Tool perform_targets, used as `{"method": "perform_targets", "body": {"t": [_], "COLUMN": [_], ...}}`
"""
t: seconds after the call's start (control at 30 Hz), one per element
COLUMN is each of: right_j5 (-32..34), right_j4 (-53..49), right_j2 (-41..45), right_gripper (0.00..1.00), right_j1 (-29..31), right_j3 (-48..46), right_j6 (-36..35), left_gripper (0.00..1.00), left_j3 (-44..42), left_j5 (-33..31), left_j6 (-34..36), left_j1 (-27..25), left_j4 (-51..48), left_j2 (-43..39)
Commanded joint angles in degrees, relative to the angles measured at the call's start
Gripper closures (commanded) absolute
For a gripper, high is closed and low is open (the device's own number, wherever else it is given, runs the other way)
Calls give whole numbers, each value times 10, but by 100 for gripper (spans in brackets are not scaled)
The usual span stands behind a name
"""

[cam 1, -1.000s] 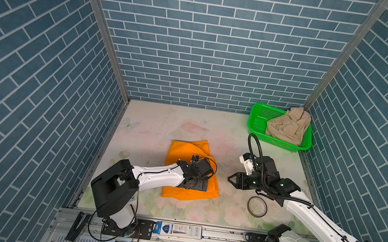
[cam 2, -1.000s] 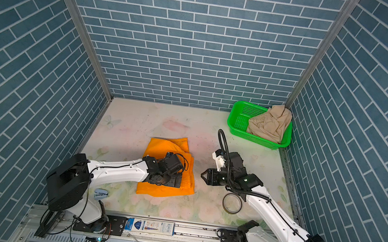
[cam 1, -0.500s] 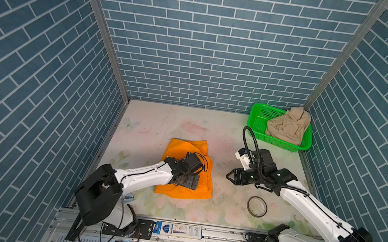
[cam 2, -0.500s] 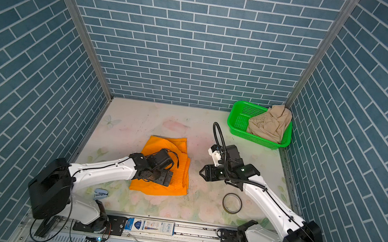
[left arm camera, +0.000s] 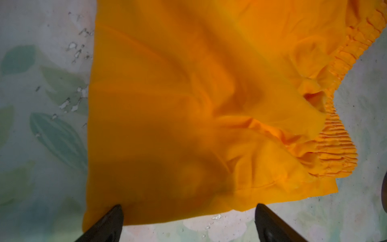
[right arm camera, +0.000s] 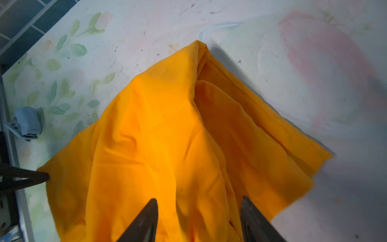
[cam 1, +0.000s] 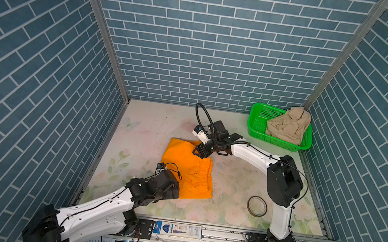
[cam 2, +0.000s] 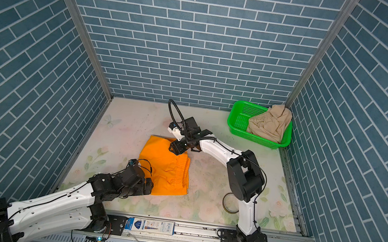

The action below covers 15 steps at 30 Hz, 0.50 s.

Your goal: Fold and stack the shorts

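The orange shorts (cam 1: 186,169) (cam 2: 164,166) lie folded flat mid-table, gathered waistband (left arm camera: 335,134) toward the right. My left gripper (cam 1: 176,190) (left arm camera: 188,209) is open at their near left corner, one fingertip (left arm camera: 113,213) on the hem, the other on bare table. My right gripper (cam 1: 200,151) (cam 2: 176,149) (right arm camera: 199,200) hangs open over the far right corner, orange cloth rumpled beneath its spread fingers. The beige shorts (cam 1: 286,126) (cam 2: 270,124) lie crumpled in the green basket (cam 1: 256,119) (cam 2: 237,122) at the back right corner.
A tape ring (cam 1: 256,206) (cam 2: 229,202) lies on the table near the right arm's base. A small blue clip (right arm camera: 27,123) sits by the front edge. Brick-pattern walls close three sides; a metal rail (cam 1: 223,235) runs along the front.
My right gripper has swung left onto the far corner of the orange shorts. My left gripper has slid back from on top of them to their near left corner.
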State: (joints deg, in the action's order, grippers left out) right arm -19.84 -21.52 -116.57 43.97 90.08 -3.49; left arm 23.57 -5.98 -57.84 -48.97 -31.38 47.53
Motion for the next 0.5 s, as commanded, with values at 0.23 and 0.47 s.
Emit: {"method": "perform_targets", "body": {"t": [0.23,0.47], "right_j5": [19,39], "right_j4": [-49,-14], "right_j2": [-137,-80], "right_gripper": [39,44], "right_j1": [-28,-52], "right_j3": [126,21], "right_j6": [20,57], "left_gripper": [17,23], "left_j3": [-32,19], "left_j5": [-19,-20], "left_j6": [-2,44], "left_j1": [7,38], "left_j4": [66,81], "left_j2": [31,164]}}
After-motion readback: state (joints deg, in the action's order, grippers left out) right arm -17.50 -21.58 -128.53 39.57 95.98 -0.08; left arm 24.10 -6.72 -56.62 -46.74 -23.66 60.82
